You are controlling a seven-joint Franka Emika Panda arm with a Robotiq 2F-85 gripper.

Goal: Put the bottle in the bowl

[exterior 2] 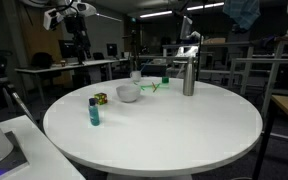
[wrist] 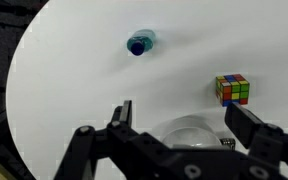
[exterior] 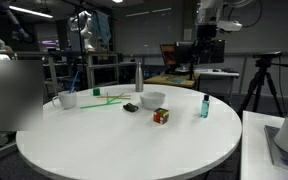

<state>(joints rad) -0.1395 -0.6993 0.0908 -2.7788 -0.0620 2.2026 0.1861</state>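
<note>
The small teal-blue bottle point(exterior: 204, 105) stands upright on the round white table, apart from the other things; it also shows in an exterior view point(exterior 2: 94, 111) and from above in the wrist view point(wrist: 140, 44). The white bowl point(exterior: 152, 99) sits near the table's middle and shows in both exterior views point(exterior 2: 129, 93). In the wrist view the bowl point(wrist: 189, 128) lies below me, partly hidden by my fingers. My gripper point(wrist: 184, 120) is open and empty, high above the table point(exterior: 207, 45).
A Rubik's cube point(exterior: 161, 116) lies between the bowl and the teal bottle, and shows in the wrist view point(wrist: 233, 89). A tall grey metal bottle point(exterior: 138, 77), a white cup point(exterior: 69, 99), green sticks point(exterior: 106, 97) and a small dark object point(exterior: 131, 107) stand around the bowl.
</note>
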